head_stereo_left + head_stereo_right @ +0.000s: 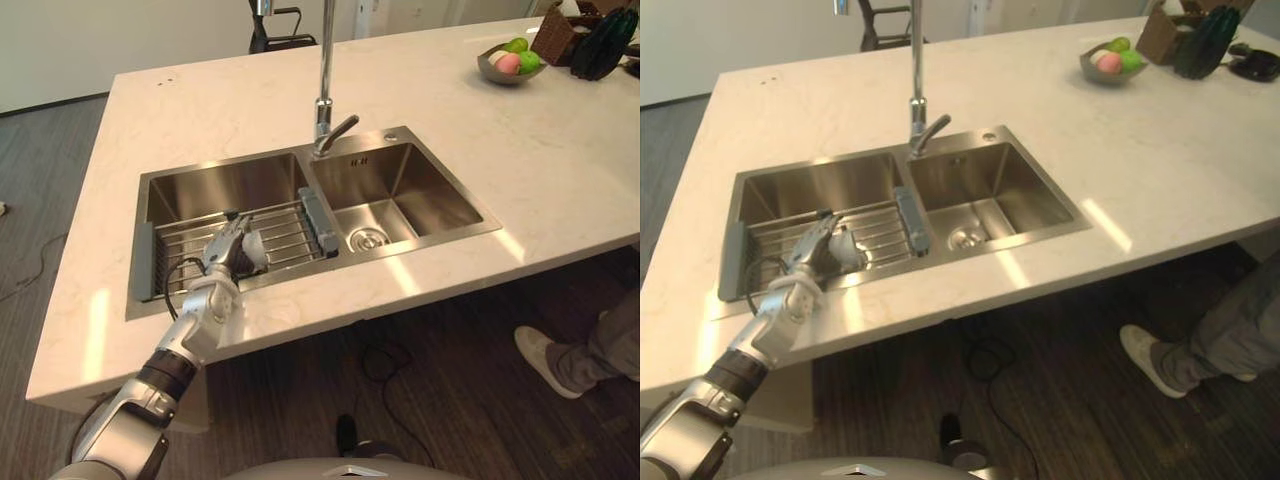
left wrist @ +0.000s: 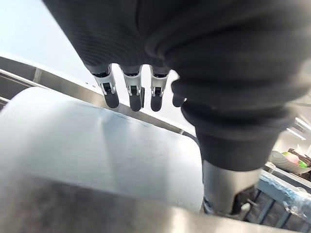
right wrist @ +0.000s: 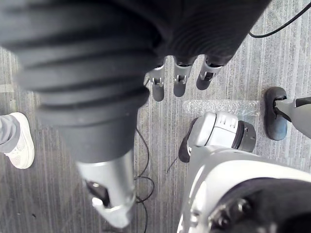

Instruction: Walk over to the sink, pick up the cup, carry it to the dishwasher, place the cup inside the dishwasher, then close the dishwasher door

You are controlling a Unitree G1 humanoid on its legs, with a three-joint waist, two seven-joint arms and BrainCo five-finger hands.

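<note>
A pale cup [image 1: 258,247] lies on the wire rack [image 1: 292,232] over the left basin of the steel sink [image 1: 405,176]. My left hand [image 1: 228,258] reaches over the sink's front rim and sits right against the cup. In the left wrist view the cup [image 2: 97,155] spreads wide between the fingers [image 2: 131,94] and the thumb [image 2: 223,191]. The fingers look relaxed above it, not wrapped round it. My right hand [image 3: 177,80] hangs over the wood floor with relaxed fingers and holds nothing.
A tall faucet [image 1: 324,100] stands behind the divide between the basins. A bowl of fruit [image 1: 510,62] and dark items sit at the far right of the pale counter [image 1: 560,170]. A person's shoe [image 1: 545,360] and leg are on the floor at the right.
</note>
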